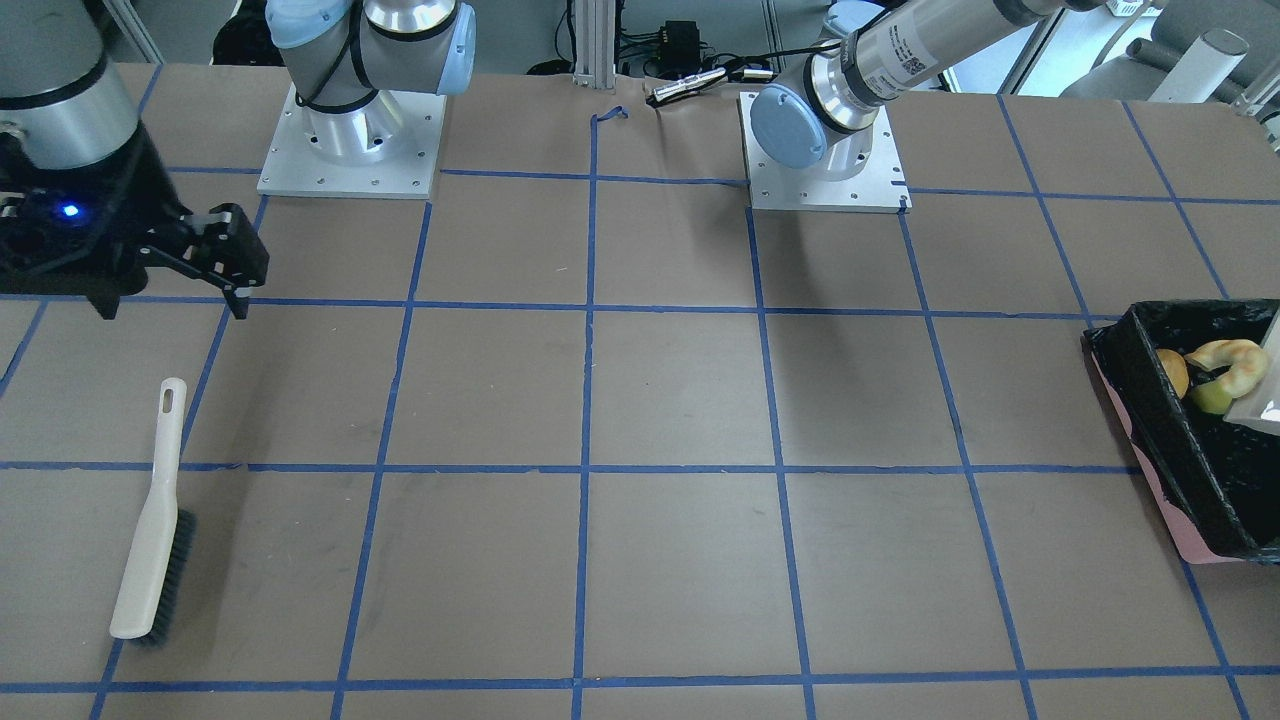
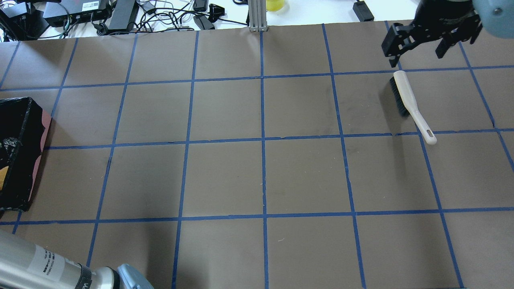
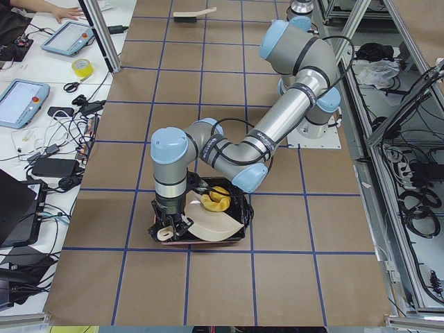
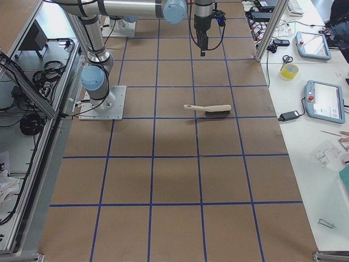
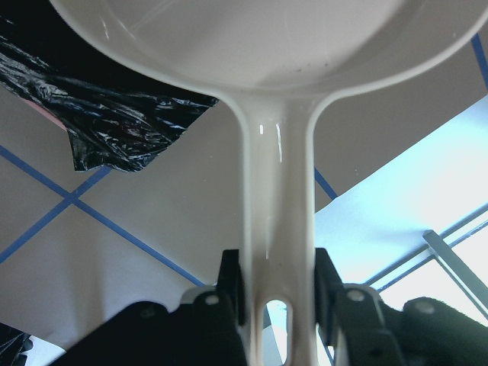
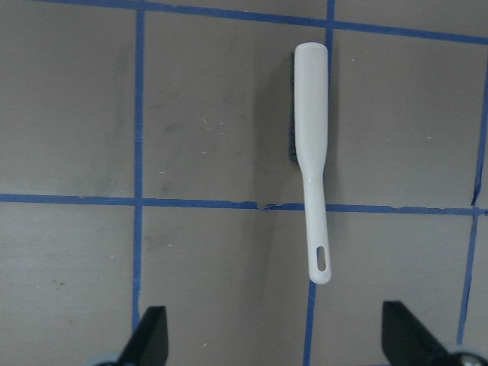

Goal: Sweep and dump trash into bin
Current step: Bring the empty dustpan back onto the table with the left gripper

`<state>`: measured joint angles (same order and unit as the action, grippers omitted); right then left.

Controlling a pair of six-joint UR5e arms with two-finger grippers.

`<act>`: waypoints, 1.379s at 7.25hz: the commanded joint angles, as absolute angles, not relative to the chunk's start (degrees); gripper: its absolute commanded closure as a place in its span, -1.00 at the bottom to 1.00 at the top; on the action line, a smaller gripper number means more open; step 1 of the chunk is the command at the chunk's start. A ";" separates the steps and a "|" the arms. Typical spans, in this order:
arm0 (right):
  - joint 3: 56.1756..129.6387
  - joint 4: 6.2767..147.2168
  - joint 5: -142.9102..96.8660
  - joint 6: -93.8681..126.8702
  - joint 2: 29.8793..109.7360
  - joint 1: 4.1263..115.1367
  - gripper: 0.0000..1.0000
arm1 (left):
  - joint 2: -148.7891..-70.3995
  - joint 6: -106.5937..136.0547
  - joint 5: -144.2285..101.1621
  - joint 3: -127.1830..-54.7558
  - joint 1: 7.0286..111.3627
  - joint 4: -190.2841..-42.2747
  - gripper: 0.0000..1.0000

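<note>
The bin [image 1: 1165, 450], lined with black plastic, stands at the table's end on my left; it also shows in the overhead view [image 2: 22, 132]. Inside lie the croissant [image 1: 1235, 360], the potato [image 1: 1172, 372] and the green-backed sponge [image 1: 1212, 398]. My left gripper [image 5: 278, 286] is shut on the handle of the beige dustpan [image 5: 259, 46], which is tilted over the bin [image 3: 239, 208]. My right gripper [image 2: 415, 58] is open and empty, hovering above the table by the brush [image 2: 409, 102].
The white brush with dark bristles lies flat on the table [image 1: 150, 560], seen below the right wrist [image 6: 311, 152]. Both arm bases [image 1: 350, 150] stand at the table's robot side. Cables and gear lie beyond the far edge [image 2: 120, 16].
</note>
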<state>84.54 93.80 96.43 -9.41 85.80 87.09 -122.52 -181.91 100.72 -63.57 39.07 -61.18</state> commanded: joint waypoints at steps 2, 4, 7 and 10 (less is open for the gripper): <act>86.13 93.60 93.35 -9.22 92.34 89.21 -1.00 | -119.71 -183.08 100.63 -65.21 39.64 -55.23 1.00; 86.31 94.65 92.82 -8.44 93.69 89.30 -1.00 | -118.74 -183.08 100.55 -65.91 39.91 -55.63 1.00; 87.71 94.04 91.16 -6.70 92.99 89.21 -1.00 | -117.77 -172.93 95.03 -59.45 40.69 -75.42 1.00; 88.42 93.87 90.09 -6.33 93.16 89.30 -1.00 | -117.69 -153.53 93.34 -54.93 49.62 -88.74 1.00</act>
<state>88.23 94.02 90.25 -6.44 92.95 89.28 -117.86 -161.49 93.84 -55.87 45.58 -84.65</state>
